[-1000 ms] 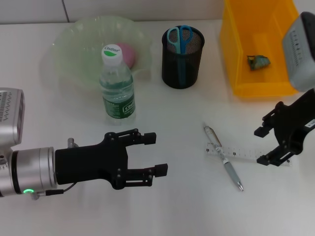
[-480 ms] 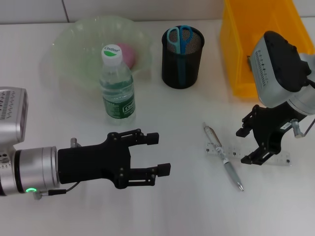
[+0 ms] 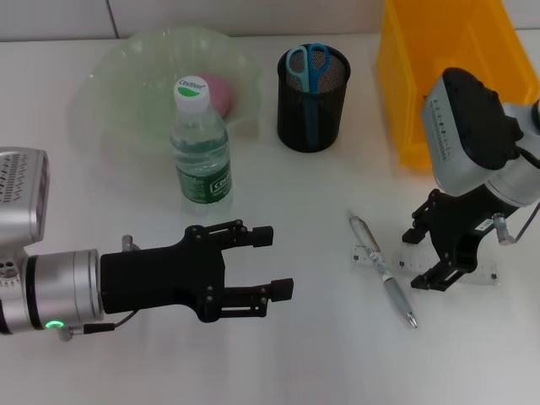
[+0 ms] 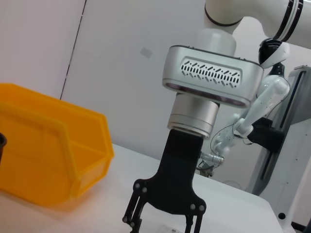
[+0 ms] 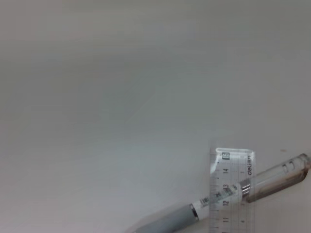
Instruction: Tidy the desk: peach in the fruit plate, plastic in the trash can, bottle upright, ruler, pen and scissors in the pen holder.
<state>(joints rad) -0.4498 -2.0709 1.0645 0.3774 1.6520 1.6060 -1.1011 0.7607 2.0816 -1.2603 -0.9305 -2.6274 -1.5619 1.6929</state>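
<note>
Two flat items left on the white table (image 3: 321, 354): a clear ruler (image 3: 380, 257) with black marks, lying crosswise, and a grey-and-clear pen (image 3: 384, 272) lying under its end, touching it. Same crossing seen close in the right wrist view, ruler over pen. Right hand (image 3: 426, 257) released, fingers spread, poised right over the ruler's middle, just beside the pen. Left hand (image 3: 270, 261) also spread wide, holding nothing, hovering near the front left, well apart from both. Behind: black mesh pen holder (image 3: 313, 101) with blue-handled scissors (image 3: 307, 63) standing inside; bottle (image 3: 200, 148) upright with a green label and white cap; pink peach (image 3: 221, 91) in the pale green fruit plate (image 3: 118, 76); yellow bin (image 3: 422, 84) partly hidden by the right arm.
</note>
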